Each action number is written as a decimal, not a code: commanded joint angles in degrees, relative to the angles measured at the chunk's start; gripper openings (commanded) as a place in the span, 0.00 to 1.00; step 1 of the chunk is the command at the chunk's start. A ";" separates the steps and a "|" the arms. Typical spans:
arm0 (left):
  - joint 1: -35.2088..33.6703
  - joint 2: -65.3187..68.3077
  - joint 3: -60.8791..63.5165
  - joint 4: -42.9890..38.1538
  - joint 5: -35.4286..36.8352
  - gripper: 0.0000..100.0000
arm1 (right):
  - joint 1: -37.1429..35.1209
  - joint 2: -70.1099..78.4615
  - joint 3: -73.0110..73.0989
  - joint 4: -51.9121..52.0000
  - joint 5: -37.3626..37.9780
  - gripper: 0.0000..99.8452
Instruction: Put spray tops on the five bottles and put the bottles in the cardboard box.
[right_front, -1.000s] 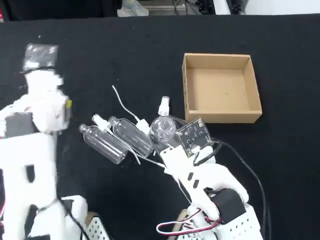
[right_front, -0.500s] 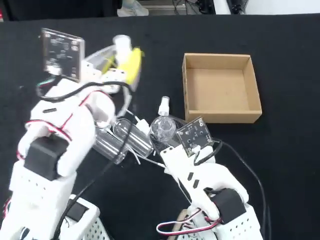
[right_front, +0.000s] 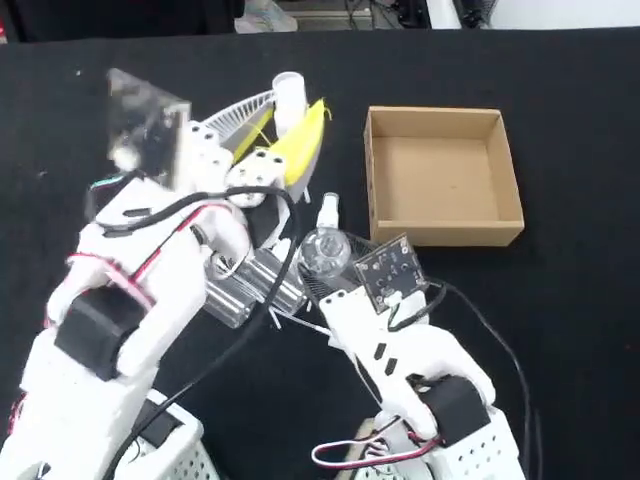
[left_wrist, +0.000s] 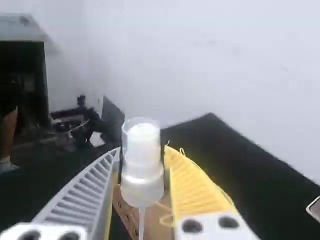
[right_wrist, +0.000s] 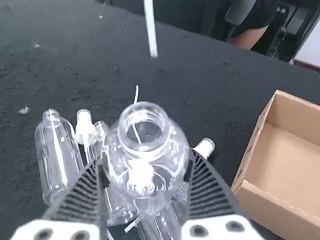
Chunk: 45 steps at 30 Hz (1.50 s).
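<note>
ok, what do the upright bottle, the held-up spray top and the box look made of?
Upright bottle: clear and glossy, probably plastic but could be glass; you see straight through it. Spray top: white opaque plastic, smooth, with a thin dip tube. Box: brown cardboard, matte, open at the top.
</note>
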 joint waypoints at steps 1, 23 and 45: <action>4.26 -8.09 -0.40 2.20 0.97 0.03 | -0.26 0.22 -0.66 -1.67 -0.09 0.01; 10.51 -9.49 11.12 -5.71 -2.11 0.03 | -0.26 0.13 -0.75 -0.79 -0.18 0.01; 7.08 -9.67 5.85 -0.62 -2.90 0.03 | -0.26 0.13 -0.75 -0.79 0.00 0.01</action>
